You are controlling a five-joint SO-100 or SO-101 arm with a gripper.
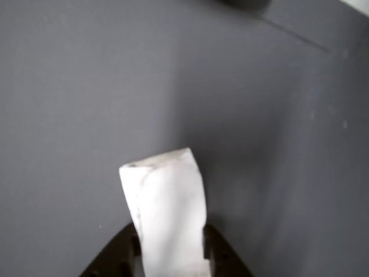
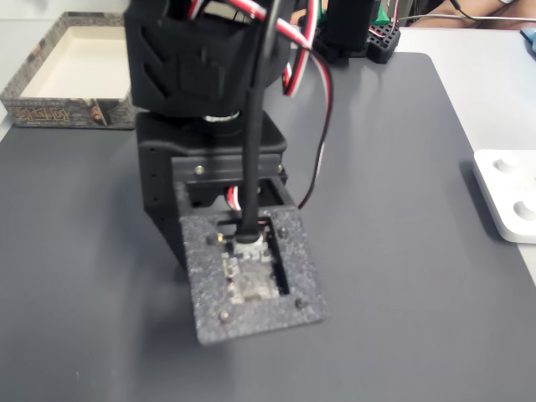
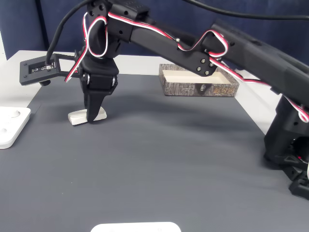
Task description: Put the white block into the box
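Dark grey mat on the desk (image 3: 159,159), blue backdrop behind. I take the white block as landmark. In the other view the white block (image 1: 167,213) sits right in front of the lens, its near end between the two dark fingers of the pincer (image 1: 171,254). In a fixed view the pincer (image 3: 94,116) stands nose-down on the mat with the white block (image 3: 77,117) lying flat at its tips, one end sticking out to view-left. Fingers look closed in on the block, block not lifted, so I call it gripping the block, grasp step in hand. Just view-left of the block, a white dimpled slab (image 3: 9,126) at the mat edge. Well beyond the block, view-right, the box (image 3: 199,83) waits open and empty. Next: lift clear, swing to the box, release.
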